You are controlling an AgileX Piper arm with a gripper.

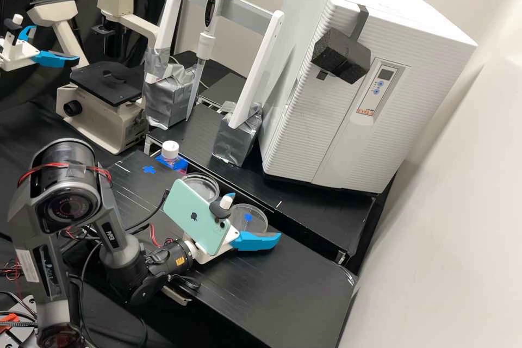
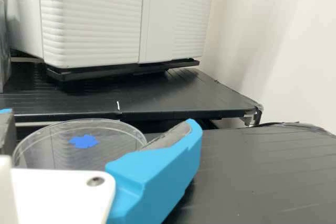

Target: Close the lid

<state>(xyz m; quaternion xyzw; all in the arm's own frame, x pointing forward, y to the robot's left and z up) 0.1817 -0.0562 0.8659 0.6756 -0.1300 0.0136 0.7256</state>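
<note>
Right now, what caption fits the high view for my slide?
Open robot gripper near two clear round dishes on a black laboratory bench.

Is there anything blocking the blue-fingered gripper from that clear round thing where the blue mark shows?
Nothing visible stands between the gripper and the clear round piece: in the high view it appears between the open blue fingers. The phone sits back toward the arm, outside that gap.
</note>
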